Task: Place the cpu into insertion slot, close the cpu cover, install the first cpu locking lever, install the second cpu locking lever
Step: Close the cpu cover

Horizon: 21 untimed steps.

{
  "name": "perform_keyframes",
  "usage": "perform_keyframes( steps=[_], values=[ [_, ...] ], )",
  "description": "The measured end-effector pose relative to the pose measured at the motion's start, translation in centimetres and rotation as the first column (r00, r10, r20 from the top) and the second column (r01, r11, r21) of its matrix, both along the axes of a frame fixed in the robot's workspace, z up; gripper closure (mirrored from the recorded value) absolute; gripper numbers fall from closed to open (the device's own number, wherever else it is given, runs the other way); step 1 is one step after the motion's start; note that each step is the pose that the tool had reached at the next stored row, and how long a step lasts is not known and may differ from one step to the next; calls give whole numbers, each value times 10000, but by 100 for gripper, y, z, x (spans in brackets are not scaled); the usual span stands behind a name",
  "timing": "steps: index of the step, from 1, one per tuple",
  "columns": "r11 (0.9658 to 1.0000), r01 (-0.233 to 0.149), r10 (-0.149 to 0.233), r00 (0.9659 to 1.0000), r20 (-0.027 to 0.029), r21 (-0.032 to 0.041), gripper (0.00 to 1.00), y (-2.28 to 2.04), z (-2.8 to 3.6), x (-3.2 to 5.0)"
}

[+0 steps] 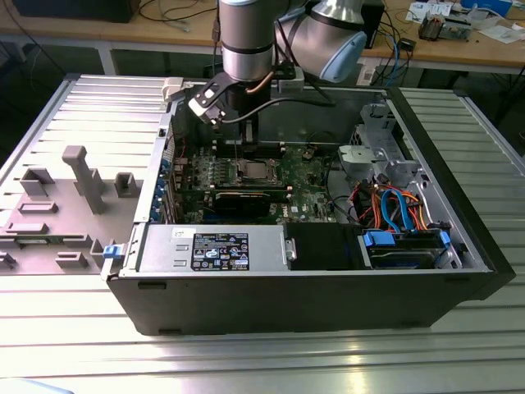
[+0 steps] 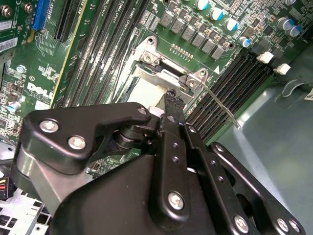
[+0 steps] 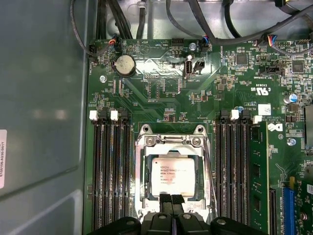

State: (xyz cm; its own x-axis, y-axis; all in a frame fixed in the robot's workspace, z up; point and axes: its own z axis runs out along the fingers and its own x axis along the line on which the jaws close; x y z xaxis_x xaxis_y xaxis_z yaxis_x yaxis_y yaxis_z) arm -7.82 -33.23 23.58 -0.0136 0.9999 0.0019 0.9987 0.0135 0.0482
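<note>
1. The gripper point(image 3: 171, 199) hangs low inside the open case point(image 1: 328, 287), its tips just above the slot point(image 1: 250, 170), at the slot's edge farthest from the coin cell point(image 3: 124, 64).
2. In the first wrist view the two black fingertips point(image 3: 165, 200) press side by side. The jaws are closed and nothing shows between them.
3. The cpu point(image 3: 172, 176) lies flat in the slot with its grey metal top facing up.
4. The cover point(image 3: 171, 149) lies down over the slot and frames the cpu, which shows through its window.
5. A thin wire lever point(image 2: 222, 105) runs from the hinge corner of the slot. In the second wrist view its free end stands out over the memory slots point(image 3: 110, 171), clear of the board point(image 3: 161, 93).
6. The slot sits in the middle of the board, between two banks of memory slots, one bank along each side.
7. In the exterior view the arm point(image 1: 246, 33) comes straight down into the case near its far wall.
8. The case rests on a ribbed metal table point(image 1: 82, 107).
9. Grey fixtures point(image 1: 82, 176) stand on the table, beside the case on the exterior view's left.
10. A power supply point(image 1: 213, 250) lies along the near wall of the case.
11. Orange and blue cables point(image 1: 394, 205) gather toward the case's end on the exterior view's right.
</note>
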Motion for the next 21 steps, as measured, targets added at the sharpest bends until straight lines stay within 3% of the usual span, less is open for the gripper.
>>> perform_keyframes(
  steps=[4, 18, 21],
  values=[
    [10000, -48, 48, 10000, -7, -2, 89, 0, -35, -18],
    [9997, -261, 261, 9996, -81, 0, 89, -1, -255, -51],
    [9997, -260, 260, 9996, -96, 1, 89, 0, -265, -53]
  ],
)
